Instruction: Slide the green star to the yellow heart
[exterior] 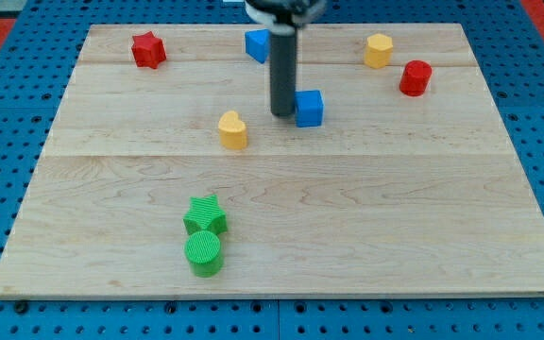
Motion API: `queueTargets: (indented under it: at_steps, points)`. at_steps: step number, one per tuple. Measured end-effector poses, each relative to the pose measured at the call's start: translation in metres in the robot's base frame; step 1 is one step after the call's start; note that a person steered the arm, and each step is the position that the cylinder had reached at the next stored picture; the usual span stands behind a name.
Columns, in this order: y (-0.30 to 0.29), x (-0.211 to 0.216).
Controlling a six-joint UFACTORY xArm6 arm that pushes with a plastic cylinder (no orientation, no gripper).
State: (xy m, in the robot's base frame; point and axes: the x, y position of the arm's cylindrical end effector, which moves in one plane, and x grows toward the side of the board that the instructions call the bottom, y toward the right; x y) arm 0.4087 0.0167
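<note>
The green star (205, 216) lies at the lower left of the wooden board (376, 227). It touches a green cylinder (203, 253) just below it. The yellow heart (233, 130) lies above the star, near the board's middle. My tip (281, 114) comes down from the view's top and stands right of the yellow heart, against the left side of a blue cube (309, 108). The tip is far above the green star.
A red star (147, 49) lies at the top left. A blue block (258, 44) sits partly behind the rod at the top. A yellow hexagonal block (378, 50) and a red cylinder (415, 77) lie at the top right.
</note>
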Motion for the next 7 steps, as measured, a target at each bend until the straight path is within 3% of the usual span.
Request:
queueTargets:
  at_steps: [1, 2, 3, 4, 5, 7]
  points:
    - [-0.005, 0.098]
    - [-0.021, 0.147]
    - [-0.077, 0.16]
    - [-0.16, 0.135]
    - [-0.157, 0.119]
    - [-0.111, 0.126]
